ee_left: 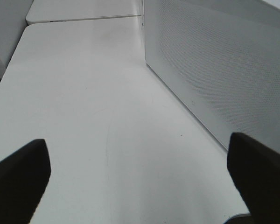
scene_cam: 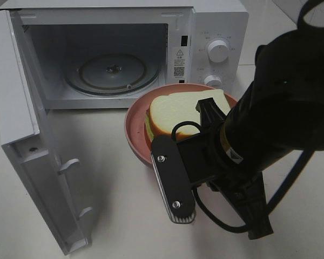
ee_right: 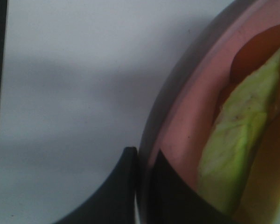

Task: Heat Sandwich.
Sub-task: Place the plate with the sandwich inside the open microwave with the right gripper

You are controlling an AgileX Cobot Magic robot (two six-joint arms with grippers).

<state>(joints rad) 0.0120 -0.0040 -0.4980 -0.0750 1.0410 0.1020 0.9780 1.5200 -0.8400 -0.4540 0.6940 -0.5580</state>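
One sandwich (scene_cam: 178, 110), flat on plate (scene_cam: 133, 129), squarish

A white table (scene_cam: 119, 216) carried a white microwave (scene_cam: 221, 24) at its far side, its door (scene_cam: 21, 102) swung wide open to the left. Just in front of the oven's opening was a round pink plate (scene_cam: 133, 127); whether it rested on the tabletop or hung just above could not be told
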